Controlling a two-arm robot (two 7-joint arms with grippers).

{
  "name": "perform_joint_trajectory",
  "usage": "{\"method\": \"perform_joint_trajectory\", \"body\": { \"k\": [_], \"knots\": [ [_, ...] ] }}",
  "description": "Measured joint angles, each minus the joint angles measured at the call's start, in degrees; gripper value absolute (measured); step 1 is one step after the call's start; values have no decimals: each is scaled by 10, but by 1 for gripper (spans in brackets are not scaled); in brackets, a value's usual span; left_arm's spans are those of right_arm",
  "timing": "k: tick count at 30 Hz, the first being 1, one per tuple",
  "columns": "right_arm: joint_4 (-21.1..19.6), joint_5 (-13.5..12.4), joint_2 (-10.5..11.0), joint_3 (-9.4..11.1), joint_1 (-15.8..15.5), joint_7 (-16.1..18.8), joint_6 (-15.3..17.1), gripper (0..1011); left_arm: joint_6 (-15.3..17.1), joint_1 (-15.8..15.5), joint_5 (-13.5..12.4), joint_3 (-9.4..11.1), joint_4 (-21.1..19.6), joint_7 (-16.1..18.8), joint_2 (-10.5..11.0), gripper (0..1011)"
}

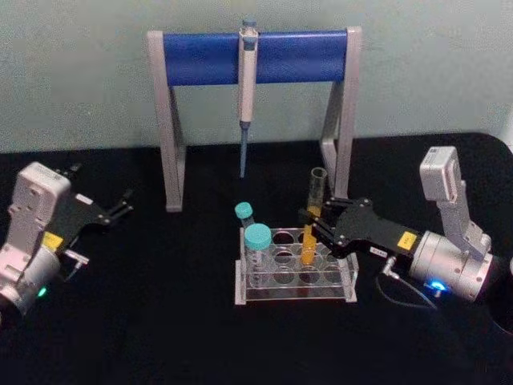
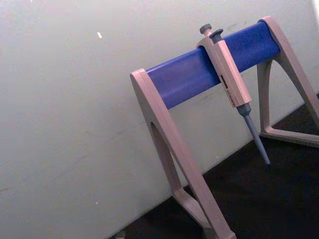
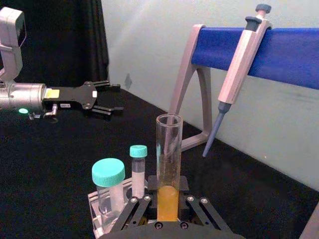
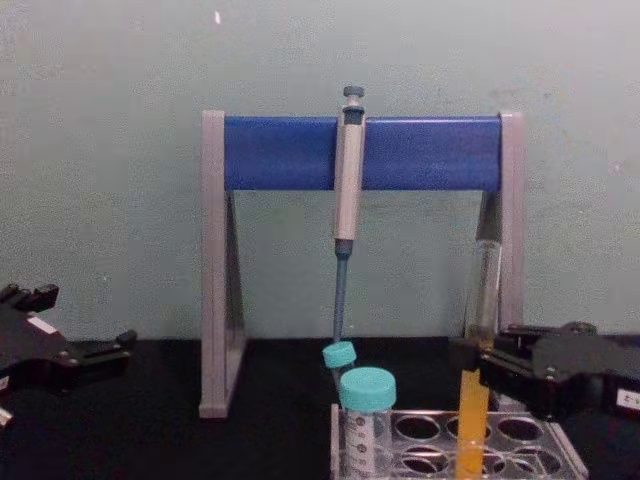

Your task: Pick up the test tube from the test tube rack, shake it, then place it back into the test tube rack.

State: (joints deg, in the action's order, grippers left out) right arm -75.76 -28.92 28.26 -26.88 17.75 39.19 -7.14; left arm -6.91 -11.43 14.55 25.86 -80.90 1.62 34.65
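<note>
The test tube is our subject, but we go by size: the black surface carries a grey stand with a blue crossbar at 12 o'clock, a pipette hanging from it. Below sits the clear rack, two teal-capped tubes at its 9 o'clock end. Our right pincer, reaching in from 3 o'clock, is clamped on the test tube, whose base stands in a rack hole, orange liquid showing. Our left pincer rests at 9 o'clock, fingers apart.
</note>
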Motion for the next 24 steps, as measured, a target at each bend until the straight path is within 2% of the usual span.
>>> {"method": "perform_joint_trajectory", "body": {
  "k": [24],
  "knots": [
    [13,3,-3,-4,2,3,2,230,0,0,0,0,0,0,0,1001]
  ]
}}
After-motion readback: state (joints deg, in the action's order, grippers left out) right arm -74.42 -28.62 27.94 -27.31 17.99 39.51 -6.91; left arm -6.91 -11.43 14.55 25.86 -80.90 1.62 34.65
